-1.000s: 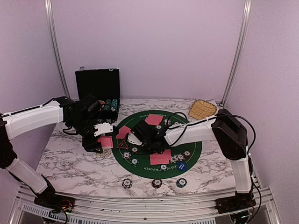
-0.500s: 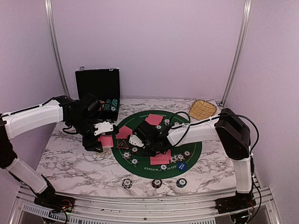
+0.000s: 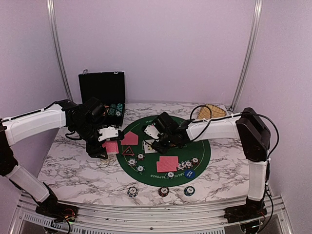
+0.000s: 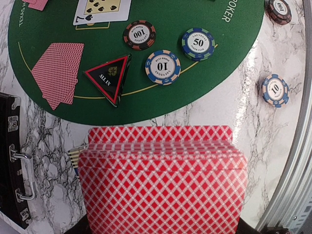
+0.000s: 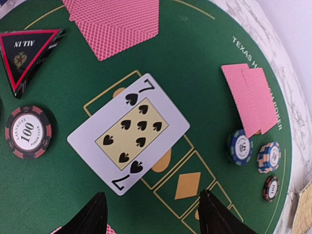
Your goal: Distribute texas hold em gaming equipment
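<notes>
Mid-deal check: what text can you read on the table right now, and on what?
"ALL IN": triangle marker
"LAS VEGAS 100 POKER CLUB": red-black chip
"50": teal chip
"10": blue chip
"7": face-up spade card
"POKER": green mat
Blue button print: too small.

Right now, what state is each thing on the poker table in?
chip case: lid open, standing upright
seven of spades: face up, lying flat
card deck: backs showing, held in the left gripper
right gripper: open, empty
all-in marker: lying flat, label up
</notes>
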You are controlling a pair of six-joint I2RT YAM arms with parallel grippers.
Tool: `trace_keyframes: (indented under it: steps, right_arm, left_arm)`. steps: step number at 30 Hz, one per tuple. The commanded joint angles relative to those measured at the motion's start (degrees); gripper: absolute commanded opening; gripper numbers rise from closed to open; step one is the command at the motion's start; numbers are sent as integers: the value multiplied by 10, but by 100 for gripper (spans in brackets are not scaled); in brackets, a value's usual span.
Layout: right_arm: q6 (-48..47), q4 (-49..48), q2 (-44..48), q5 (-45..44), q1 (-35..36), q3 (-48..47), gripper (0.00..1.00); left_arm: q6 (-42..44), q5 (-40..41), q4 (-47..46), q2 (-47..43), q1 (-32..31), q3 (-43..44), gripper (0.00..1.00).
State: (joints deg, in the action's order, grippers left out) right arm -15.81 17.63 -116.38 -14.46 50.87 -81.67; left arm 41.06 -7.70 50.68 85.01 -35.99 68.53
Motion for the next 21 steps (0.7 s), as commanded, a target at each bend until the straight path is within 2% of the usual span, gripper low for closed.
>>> trace_keyframes:
  steps: [1, 11, 21]
  right_arm:
    - [46, -25, -3, 36, 7, 22, 62]
    - [80, -66, -25, 3, 7, 30, 61]
    - [81, -68, -38, 22, 7, 28, 61]
  left_arm:
    - [-4, -15, 12, -2, 3, 11, 8]
    - [-8, -15, 12, 3, 3, 16, 8]
    - [-6, -13, 15, 4, 3, 20, 8]
